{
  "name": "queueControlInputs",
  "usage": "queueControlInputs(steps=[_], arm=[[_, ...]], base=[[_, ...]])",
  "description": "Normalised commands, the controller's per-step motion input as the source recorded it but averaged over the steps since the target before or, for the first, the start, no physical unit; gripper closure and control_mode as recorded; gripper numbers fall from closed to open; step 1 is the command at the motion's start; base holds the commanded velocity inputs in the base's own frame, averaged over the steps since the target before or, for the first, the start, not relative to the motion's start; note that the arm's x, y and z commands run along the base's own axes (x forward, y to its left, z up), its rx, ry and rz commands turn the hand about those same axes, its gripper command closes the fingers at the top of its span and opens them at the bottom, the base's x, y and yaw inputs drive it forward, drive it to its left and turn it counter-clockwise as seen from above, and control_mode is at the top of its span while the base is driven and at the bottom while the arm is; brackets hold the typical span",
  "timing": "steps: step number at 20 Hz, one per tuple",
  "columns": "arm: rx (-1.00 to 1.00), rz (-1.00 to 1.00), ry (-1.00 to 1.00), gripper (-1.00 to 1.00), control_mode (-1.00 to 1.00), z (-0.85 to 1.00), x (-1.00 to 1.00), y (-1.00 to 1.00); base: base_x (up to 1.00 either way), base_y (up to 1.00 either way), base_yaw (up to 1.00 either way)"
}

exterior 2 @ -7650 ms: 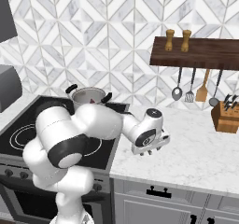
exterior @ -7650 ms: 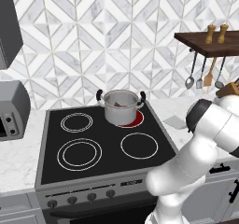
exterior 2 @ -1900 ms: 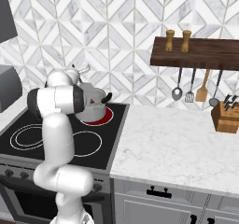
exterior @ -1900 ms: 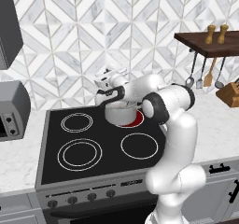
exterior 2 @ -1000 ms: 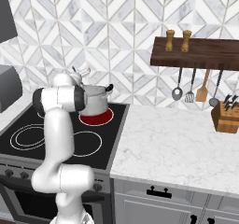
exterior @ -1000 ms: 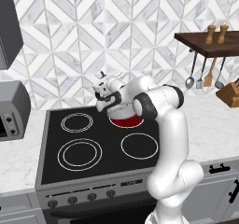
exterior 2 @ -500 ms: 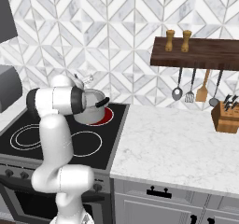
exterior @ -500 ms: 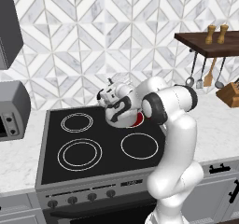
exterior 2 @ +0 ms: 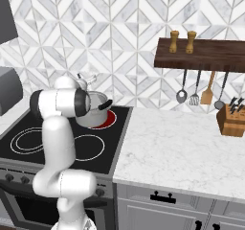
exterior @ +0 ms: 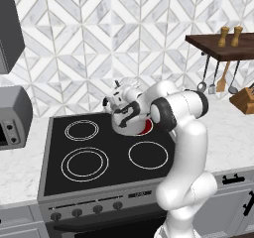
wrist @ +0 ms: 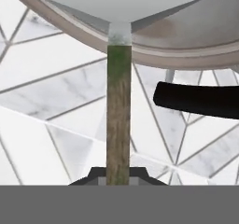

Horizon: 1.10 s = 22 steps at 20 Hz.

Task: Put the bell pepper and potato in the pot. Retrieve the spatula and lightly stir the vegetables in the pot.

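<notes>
The steel pot [exterior: 130, 126] stands on the back right burner of the stove, also seen as the pot [exterior 2: 94, 113] with a black side handle [exterior 2: 105, 104]. My gripper [exterior: 119, 103] hovers at its rim, shut on the spatula. In the hand view the spatula's wooden handle [wrist: 118, 125] rises from my gripper [wrist: 117, 176] to a grey blade [wrist: 121, 3] over the pot's rim [wrist: 186, 55]; the pot's black handle [wrist: 196, 99] shows beside it. The bell pepper and potato are hidden.
The burner under the pot glows red [exterior: 147, 128]. Three other burners lie on the black stovetop [exterior: 84, 162]. A grey appliance [exterior: 12, 115] sits left of it. A marble counter [exterior 2: 182, 147], hanging utensils [exterior 2: 195, 87] and a knife block [exterior 2: 232, 119] are at the right.
Still holding the spatula, the hand has swung from the pot's left side back over the pot and a little lower. The gripper stays shut.
</notes>
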Motion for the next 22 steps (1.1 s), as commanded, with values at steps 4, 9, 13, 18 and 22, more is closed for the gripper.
queueControlInputs(steps=[4, 9, 13, 18, 22], arm=[[0.17, 0.02, -0.21, 1.00, -1.00, -0.86, 0.00, -0.06], [0.26, 0.04, -0.21, 1.00, -1.00, -0.94, 0.00, -0.14], [0.41, 0.08, -0.21, 1.00, -1.00, -0.41, -0.20, -0.28], [0.48, 0.11, -0.13, 1.00, -1.00, -0.17, -0.13, -0.34], [0.16, 0.09, -0.40, 1.00, -1.00, -0.85, 0.00, -0.55]], base=[[0.00, 0.00, 0.00], [0.00, 0.00, 0.00], [0.00, 0.00, 0.00], [0.00, 0.00, 0.00], [0.00, 0.00, 0.00]])
